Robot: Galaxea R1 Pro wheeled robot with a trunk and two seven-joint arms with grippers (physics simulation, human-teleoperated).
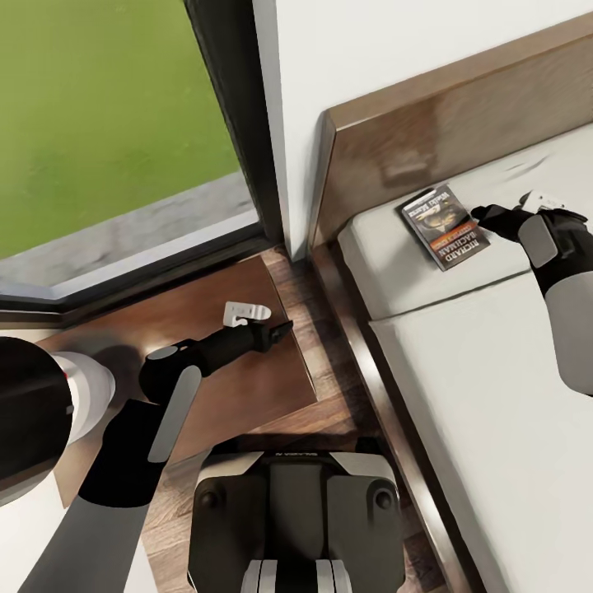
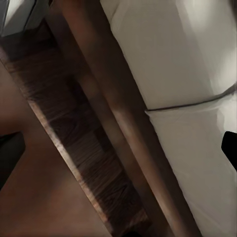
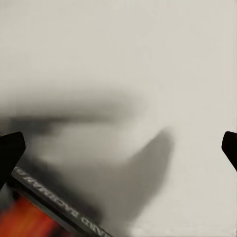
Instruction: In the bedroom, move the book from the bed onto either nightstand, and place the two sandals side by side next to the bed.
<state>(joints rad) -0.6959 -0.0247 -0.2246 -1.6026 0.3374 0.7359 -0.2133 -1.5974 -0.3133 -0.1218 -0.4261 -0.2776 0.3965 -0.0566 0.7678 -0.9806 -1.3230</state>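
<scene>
The book (image 1: 443, 226) lies flat on the light-grey mattress of the bed (image 1: 461, 371), near the wooden headboard (image 1: 461, 115). My right gripper (image 1: 484, 217) is low over the mattress right beside the book's edge, open. In the right wrist view the book (image 3: 44, 212) shows by one finger (image 3: 10, 150), not between the two. My left gripper (image 1: 282, 331) hovers open over the edge of the nightstand (image 1: 165, 329) nearest the bed, holding nothing. The two sandals are out of view.
A narrow strip of plank floor (image 1: 317, 329) separates the nightstand from the bed frame (image 1: 362, 346). Tall dark-framed glass (image 1: 99, 107) with grass behind it stands past the nightstand, beside a white wall (image 1: 371, 41). My base (image 1: 288, 519) is at the bottom.
</scene>
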